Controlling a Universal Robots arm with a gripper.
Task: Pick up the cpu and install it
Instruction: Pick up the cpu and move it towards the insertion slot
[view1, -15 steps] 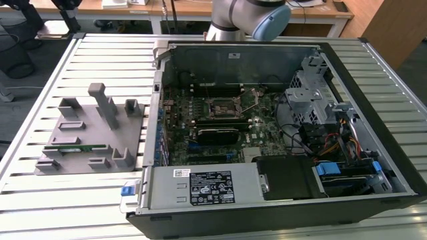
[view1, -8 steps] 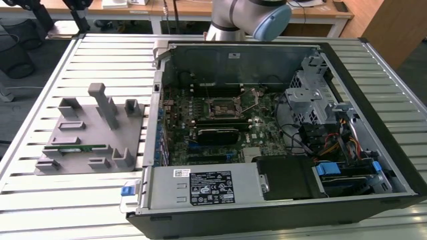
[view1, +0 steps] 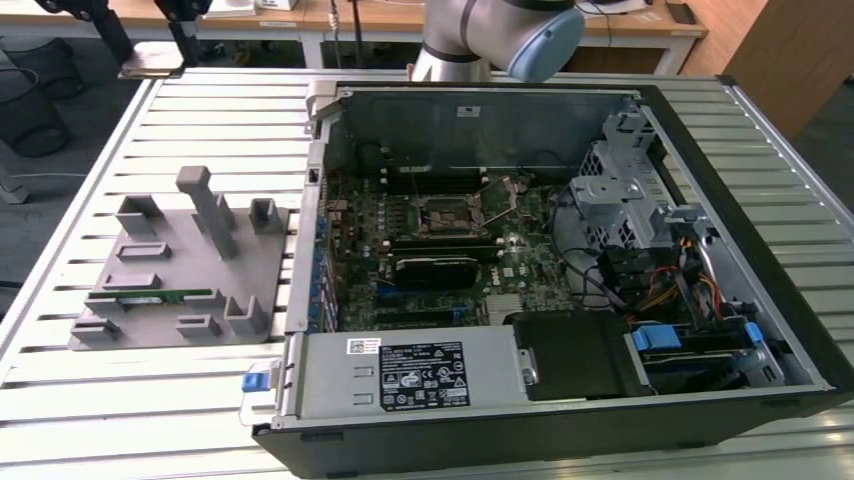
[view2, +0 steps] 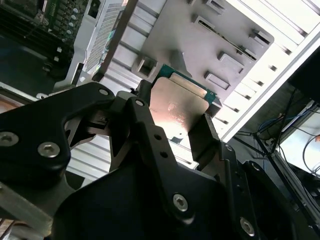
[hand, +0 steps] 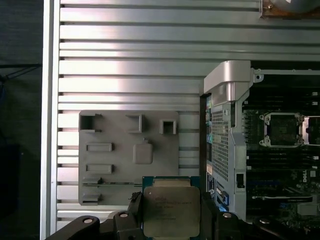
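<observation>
Fingers (hand: 206, 210) gripping cpu (hand: 171, 210) by its edges, grey tray (hand: 120, 165) behind it

In the exterior view the arm (view1: 501, 30), at twelve o'clock, is cut off by the picture's edge. In the second wrist view the fingers (view2: 147, 130) of the gripper (view2: 172, 114), clamped on the cpu (view2: 177, 100), hide two of its sides.
</observation>
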